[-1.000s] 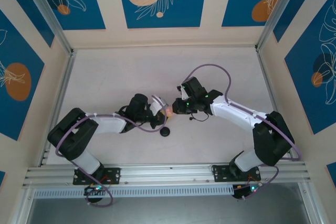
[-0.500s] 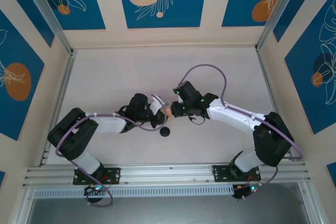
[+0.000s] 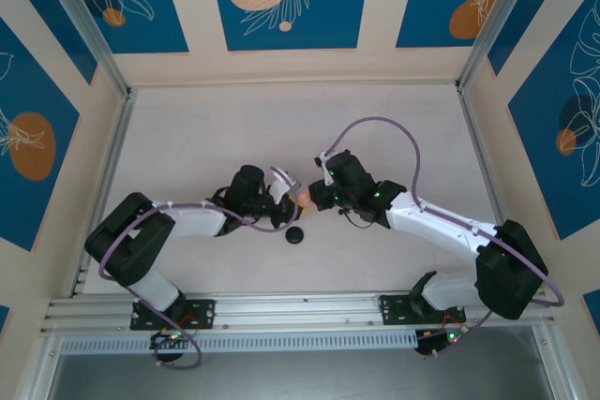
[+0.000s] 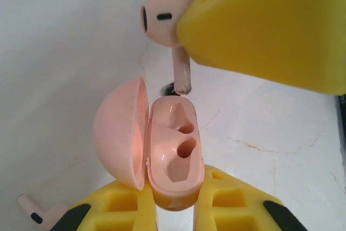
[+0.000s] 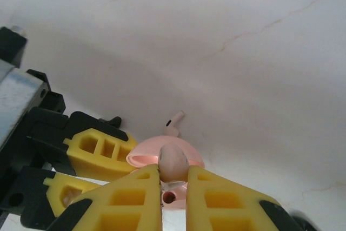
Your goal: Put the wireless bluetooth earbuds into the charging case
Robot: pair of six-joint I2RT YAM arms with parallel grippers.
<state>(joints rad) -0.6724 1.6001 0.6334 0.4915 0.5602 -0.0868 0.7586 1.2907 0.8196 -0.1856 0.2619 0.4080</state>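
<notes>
I'm looking first at the counter (image 3: 206, 138), pale and faintly veined, with both arms reaching in and meeting near its middle in the top view. The left arm (image 3: 187, 220) is coming in from the left and the right arm (image 3: 441, 227) from the right, their ends almost touching.

From above, the meeting point is too small for me to read more than a spot of pink. The wrist cameras are giving me the rest.

The left tool (image 4: 174, 201) is clenching the case (image 4: 173, 155), a pink shell pinched at its lower end between the yellow fingers. Its lid is standing open to the left, and I'm seeing two sockets in its body. The right wrist view is showing me this same case with its open lid and one socket behind its own fingers.

The right tool (image 5: 173, 187) is grasping the earbud (image 4: 162, 17) by its head. In the left wrist view the earbud is hanging above the case, stem pointing down, the tip sitting just over the far rim and not inside a socket. In the right wrist view I'm getting only its rounded head wedged between the two pads.

A black round thing (image 3: 295, 234) is lying on the counter just near of the two tools in the top view.

The second earbud (image 5: 174, 123), also pink, is lying on the counter beside the case. It is showing beyond the lid in the right wrist view and at the lower left corner in the left wrist view.
</notes>
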